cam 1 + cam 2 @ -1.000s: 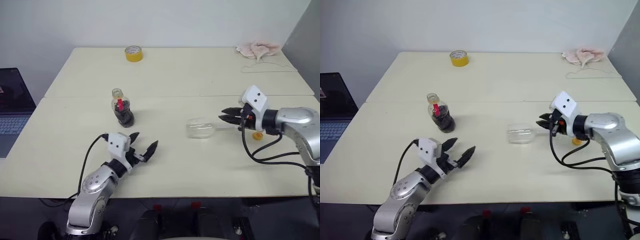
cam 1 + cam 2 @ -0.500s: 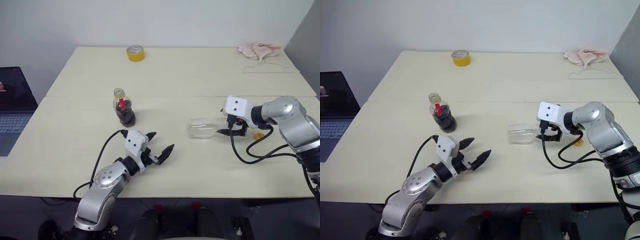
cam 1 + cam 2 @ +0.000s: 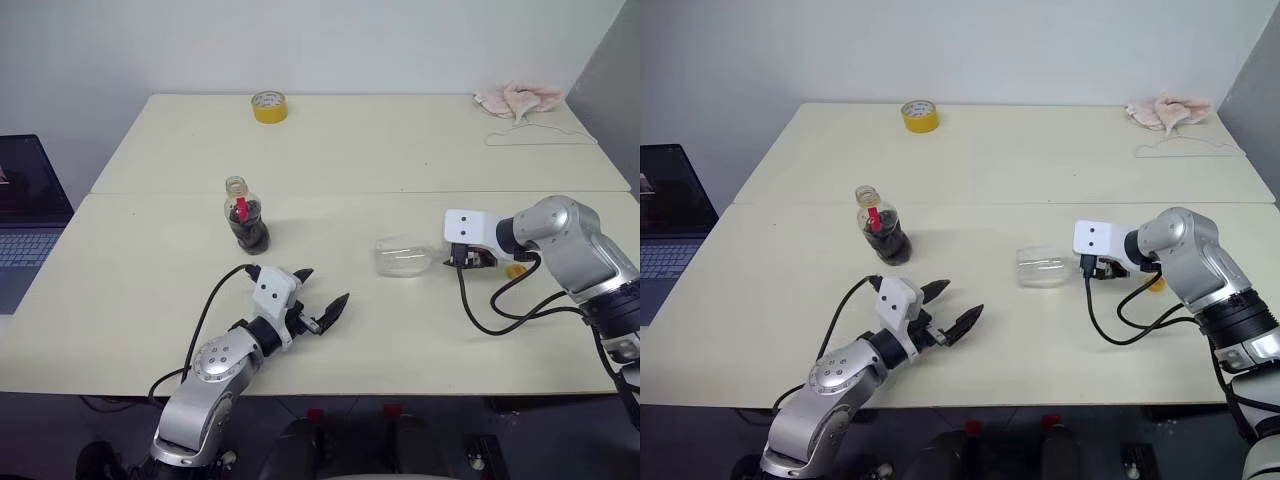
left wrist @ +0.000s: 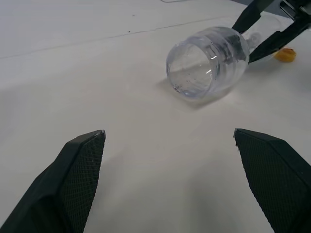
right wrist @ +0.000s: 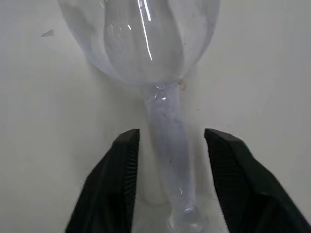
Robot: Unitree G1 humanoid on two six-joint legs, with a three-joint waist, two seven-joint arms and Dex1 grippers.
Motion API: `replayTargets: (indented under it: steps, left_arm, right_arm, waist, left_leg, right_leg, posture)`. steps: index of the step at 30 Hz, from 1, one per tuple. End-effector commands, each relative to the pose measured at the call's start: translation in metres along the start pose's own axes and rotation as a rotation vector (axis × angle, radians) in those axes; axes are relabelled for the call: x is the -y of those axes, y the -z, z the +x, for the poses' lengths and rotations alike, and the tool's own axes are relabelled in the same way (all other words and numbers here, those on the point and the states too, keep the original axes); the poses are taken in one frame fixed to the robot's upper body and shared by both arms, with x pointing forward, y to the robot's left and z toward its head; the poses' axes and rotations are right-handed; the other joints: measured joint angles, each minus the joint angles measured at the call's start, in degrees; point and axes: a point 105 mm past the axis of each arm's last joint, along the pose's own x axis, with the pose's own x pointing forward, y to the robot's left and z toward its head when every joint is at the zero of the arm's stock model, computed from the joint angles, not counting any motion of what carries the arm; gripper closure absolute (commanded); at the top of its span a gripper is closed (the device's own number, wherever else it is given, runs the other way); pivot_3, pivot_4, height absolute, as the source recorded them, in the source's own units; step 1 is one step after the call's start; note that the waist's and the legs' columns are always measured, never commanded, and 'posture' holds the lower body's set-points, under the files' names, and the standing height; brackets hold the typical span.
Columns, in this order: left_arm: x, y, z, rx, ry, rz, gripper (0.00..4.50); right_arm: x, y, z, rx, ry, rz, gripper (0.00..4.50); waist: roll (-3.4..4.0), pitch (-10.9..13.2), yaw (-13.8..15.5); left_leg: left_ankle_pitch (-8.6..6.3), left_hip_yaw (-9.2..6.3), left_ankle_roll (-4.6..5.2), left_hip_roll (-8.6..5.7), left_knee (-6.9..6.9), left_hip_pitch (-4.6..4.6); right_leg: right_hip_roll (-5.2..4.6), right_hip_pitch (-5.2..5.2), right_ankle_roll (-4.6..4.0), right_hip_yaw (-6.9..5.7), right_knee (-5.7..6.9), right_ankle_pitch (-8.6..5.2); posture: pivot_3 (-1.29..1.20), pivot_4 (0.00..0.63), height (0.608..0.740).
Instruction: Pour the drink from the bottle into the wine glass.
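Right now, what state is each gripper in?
Left gripper: open, holding nothing.
Right gripper: open, fingers either side of the stem of the wine glass, not yet closed on it.

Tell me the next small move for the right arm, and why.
Probably close the right tool on the stem. The wine glass lies on its side on the table, its stem between the open fingers with gaps both sides. It must stand before pouring from the bottle.

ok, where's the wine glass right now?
The wine glass lies on its side on the table, right of the bottle. In the right wrist view its stem runs between the right gripper fingers, a gap showing each side.
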Motion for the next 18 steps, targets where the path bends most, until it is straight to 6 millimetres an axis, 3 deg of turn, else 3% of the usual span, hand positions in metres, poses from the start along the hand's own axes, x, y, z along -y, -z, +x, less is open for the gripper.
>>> replayTargets:
  steps: [1,2,4,10,14,18]
  left_arm:
    - [0.003,-0.006,0.000,0.040,0.001,0.019,0.00]
    - [0.003,-0.006,0.000,0.040,-0.001,0.019,0.00]
    - [0.002,-0.006,0.000,0.041,-0.008,0.019,0.00]
    - [-0.003,-0.004,0.001,0.042,-0.022,0.023,0.00]
    - [-0.006,-0.004,0.002,0.041,-0.034,0.026,0.00]
    - [-0.007,-0.005,0.002,0.041,-0.038,0.026,0.00]
  right_arm:
    - [0.001,-0.004,-0.001,-0.036,-0.002,-0.044,3.58]
    - [0.001,-0.003,-0.001,-0.047,0.000,-0.049,3.97]
    - [0.003,-0.002,-0.002,-0.066,0.009,-0.059,4.28]
    - [0.008,-0.010,-0.008,-0.034,0.034,-0.114,4.28]
    - [0.031,-0.060,-0.017,0.344,0.190,-0.026,4.29]
    - [0.029,-0.085,-0.017,0.606,0.229,0.122,4.29]
  waist:
    - [0.00,0.0,0.0]
    - [0.00,0.0,0.0]
    - [0.00,0.0,0.0]
    - [0.00,0.0,0.1]
    - [-0.01,0.0,-0.5]
    - [0.01,0.0,-0.7]
  left_leg:
    - [0.00,0.00,0.00,0.00,0.00,0.00]
    - [0.00,0.00,0.00,0.00,0.00,0.00]
    - [0.00,-0.01,0.00,0.00,0.00,0.01]
    - [0.00,-0.01,0.00,-0.02,0.02,0.01]
    - [0.00,0.01,0.00,0.01,0.00,0.01]
    - [0.00,-0.02,-0.01,0.05,-0.08,0.00]
  right_leg:
    - [0.00,0.00,0.00,0.00,0.00,0.00]
    - [0.00,0.00,0.00,-0.01,0.00,0.00]
    - [0.00,0.02,0.00,-0.01,0.00,0.00]
    - [-0.01,0.04,0.00,-0.01,0.00,0.00]
    - [0.01,-0.02,0.00,0.01,0.00,0.00]
    - [0.02,-0.07,0.00,-0.05,0.03,0.00]
  posture:
    - [0.00,0.150,0.740]
    - [0.00,0.150,0.740]
    - [0.00,0.150,0.740]
    - [0.00,0.150,0.740]
    - [0.00,0.150,0.740]
    - [0.00,0.150,0.740]
